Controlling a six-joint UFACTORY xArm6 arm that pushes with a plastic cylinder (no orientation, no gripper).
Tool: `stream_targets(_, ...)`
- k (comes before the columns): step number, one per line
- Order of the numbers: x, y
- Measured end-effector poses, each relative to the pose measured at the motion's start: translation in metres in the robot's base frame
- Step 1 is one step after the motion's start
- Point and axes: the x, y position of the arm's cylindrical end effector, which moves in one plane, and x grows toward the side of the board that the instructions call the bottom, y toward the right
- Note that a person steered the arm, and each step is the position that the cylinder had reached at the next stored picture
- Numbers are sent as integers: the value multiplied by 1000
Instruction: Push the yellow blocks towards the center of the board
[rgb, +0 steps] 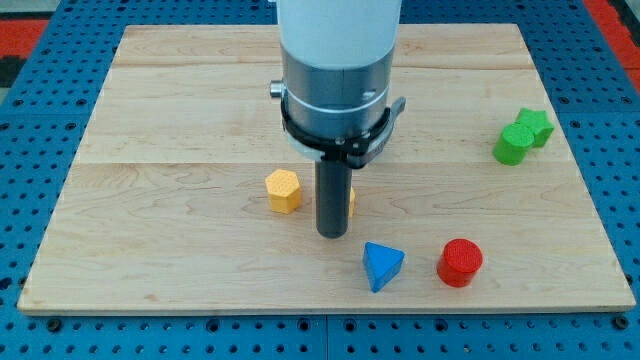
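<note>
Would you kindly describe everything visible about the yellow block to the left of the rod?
The yellow hexagonal block is a small, matte, orange-yellow prism that looks like ribbed printed plastic. It rests flat on the wooden board, hexagonal face up, a little left of and below the board's middle. It seems whole and undamaged. Nothing touches it: my tip sits just to its right and slightly lower in the view, with bare wood between them. A sliver of a second yellow block shows behind the rod.
</note>
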Motion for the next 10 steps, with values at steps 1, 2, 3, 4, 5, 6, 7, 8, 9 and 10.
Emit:
stream_targets(1, -13, 49)
stream_targets(2, -42, 89)
stream_targets(3, -43, 18)
stream_targets(4, -42, -26)
stream_targets(5, -33, -20)
stream_targets(6, -10, -16)
stream_targets(7, 7, -32)
stream_targets(8, -11, -68)
stream_targets(9, -36, -80)
stream_targets(10, 10, -80)
